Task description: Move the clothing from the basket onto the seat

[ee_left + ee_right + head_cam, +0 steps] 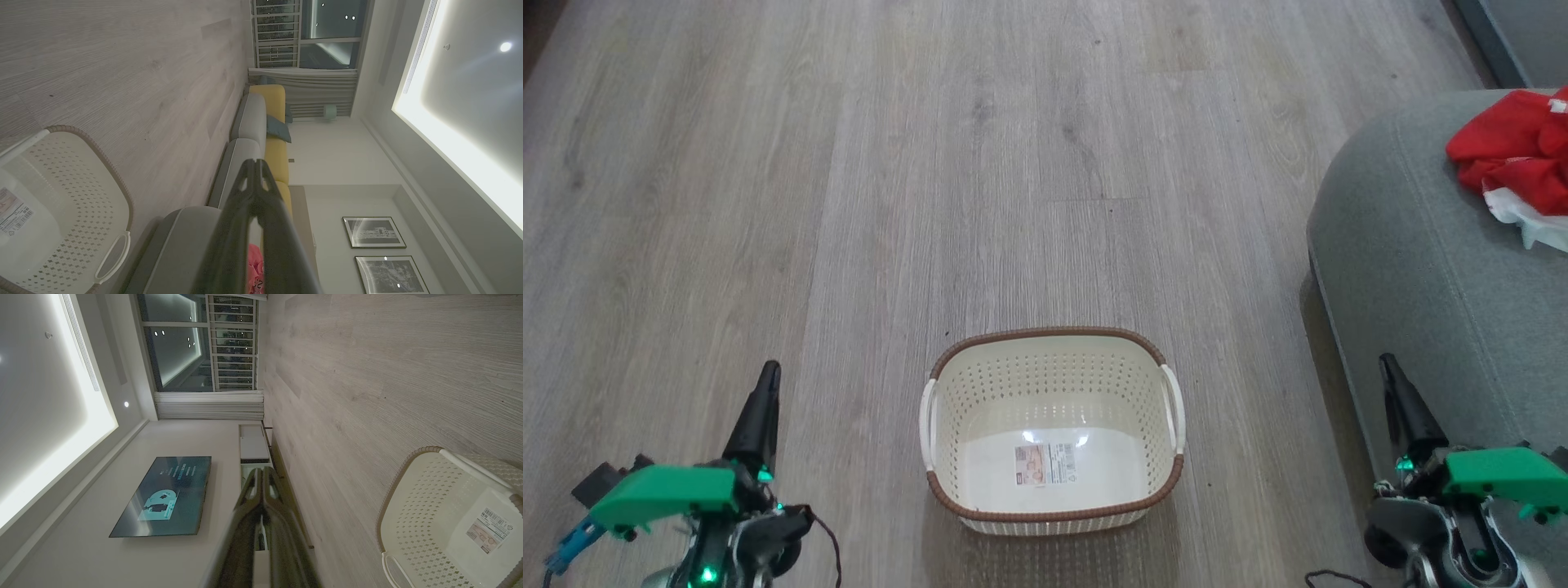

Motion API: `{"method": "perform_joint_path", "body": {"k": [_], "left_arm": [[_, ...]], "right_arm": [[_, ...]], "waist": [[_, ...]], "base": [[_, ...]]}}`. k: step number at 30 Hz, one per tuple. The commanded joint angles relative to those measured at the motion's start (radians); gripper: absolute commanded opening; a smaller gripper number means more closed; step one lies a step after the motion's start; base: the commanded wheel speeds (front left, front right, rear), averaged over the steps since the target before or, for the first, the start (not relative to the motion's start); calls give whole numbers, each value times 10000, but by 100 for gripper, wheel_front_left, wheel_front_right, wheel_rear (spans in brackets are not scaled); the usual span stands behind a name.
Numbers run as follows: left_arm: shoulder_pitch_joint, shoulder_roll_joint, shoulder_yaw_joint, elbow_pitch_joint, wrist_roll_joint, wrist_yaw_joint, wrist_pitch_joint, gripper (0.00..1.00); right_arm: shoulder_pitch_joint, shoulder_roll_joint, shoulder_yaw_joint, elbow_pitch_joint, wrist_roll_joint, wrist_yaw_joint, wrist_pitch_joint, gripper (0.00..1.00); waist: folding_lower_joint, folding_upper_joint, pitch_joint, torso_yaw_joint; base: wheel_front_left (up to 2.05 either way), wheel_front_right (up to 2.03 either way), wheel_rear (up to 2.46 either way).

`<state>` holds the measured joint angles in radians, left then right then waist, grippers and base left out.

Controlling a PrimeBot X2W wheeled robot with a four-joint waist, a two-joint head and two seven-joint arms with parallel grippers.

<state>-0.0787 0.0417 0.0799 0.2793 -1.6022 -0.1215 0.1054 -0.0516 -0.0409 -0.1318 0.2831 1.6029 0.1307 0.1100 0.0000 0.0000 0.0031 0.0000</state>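
1. Left gripper [770, 371]: fingers pressed together, holding nothing, over the floor [931, 163].
2. Right gripper [1387, 363]: also closed tight and holding nothing, at the edge of the seat [1421, 269].
3. Basket [1045, 335] stands on the floor between both grippers, with the label [1045, 465] showing on its bottom.
4. Clothing [1515, 147] lies in a red-and-white heap on the seat, well apart from the basket.

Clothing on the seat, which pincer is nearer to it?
Right. The right pincer is at the edge of the seat, below the clothing in the head view; the left pincer is far off, beyond the basket.
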Motion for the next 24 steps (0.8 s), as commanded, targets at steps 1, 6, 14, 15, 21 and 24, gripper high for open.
{"method": "perform_joint_path", "body": {"k": [1, 6, 14, 15, 21, 24], "left_arm": [[-293, 85, 337, -343, -66, -92, 77, 0], [-293, 85, 337, -343, -66, -92, 77, 0], [-293, 85, 337, -343, -67, -92, 77, 0], [-293, 85, 337, -343, -67, -92, 77, 0], [-293, 85, 337, -343, -67, -92, 77, 0], [-293, 85, 337, -343, -67, -92, 77, 0]], "right_arm": [[-563, -93, 183, -384, 59, 0, 31, 0], [-563, -93, 183, -384, 59, 0, 31, 0], [-563, -93, 183, -384, 59, 0, 30, 0], [-563, -93, 183, -384, 59, 0, 30, 0], [-563, -93, 183, -384, 59, 0, 30, 0], [-563, -93, 183, -384, 59, 0, 30, 0]], "waist": [[0, 0, 0, 0], [0, 0, 0, 0], [0, 0, 0, 0], [0, 0, 0, 0], [0, 0, 0, 0], [0, 0, 0, 0]], "base": [[0, 0, 0], [0, 0, 0], [0, 0, 0], [0, 0, 0], [0, 0, 0], [0, 0, 0]]}}
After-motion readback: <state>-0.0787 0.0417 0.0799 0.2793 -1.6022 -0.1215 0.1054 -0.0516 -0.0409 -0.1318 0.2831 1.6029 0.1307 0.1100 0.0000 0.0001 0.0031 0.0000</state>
